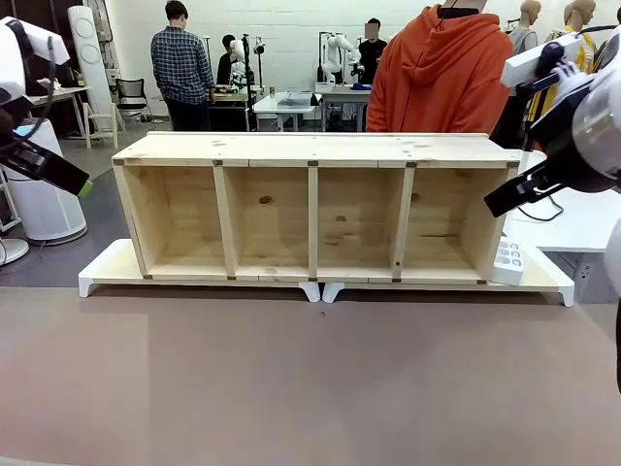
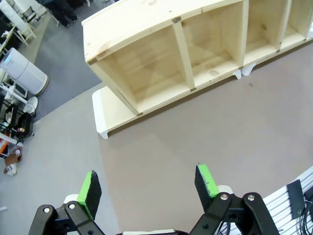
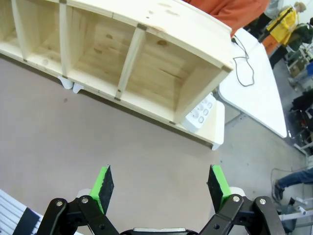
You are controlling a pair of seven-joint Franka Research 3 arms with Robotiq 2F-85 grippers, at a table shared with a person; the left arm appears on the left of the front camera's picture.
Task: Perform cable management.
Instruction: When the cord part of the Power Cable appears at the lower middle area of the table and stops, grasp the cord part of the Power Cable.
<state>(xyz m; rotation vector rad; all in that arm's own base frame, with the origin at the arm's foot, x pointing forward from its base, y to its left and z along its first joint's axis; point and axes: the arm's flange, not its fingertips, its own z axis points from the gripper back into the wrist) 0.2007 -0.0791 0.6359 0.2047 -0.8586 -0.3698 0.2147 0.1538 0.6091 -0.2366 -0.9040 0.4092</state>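
You have the left gripper [image 2: 146,188] and right gripper [image 3: 161,188] above the surface [image 2: 195,137], fingers [image 2: 89,188] released and empty. The white power strip [image 3: 200,113] rests against the wooden shelf [image 3: 146,19].

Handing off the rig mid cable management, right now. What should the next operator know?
Left end effector: open, empty, above the bare brown table.
Right end effector: open, empty, above the table near the right end of the wooden shelf.
Power strip: white, propped against the shelf's right outer wall, on the white riser.
Cable: thin black cord lying on the white side table beyond; its join to the strip is hidden.
Done: nothing evident. Left: grasp and tidy the cable.
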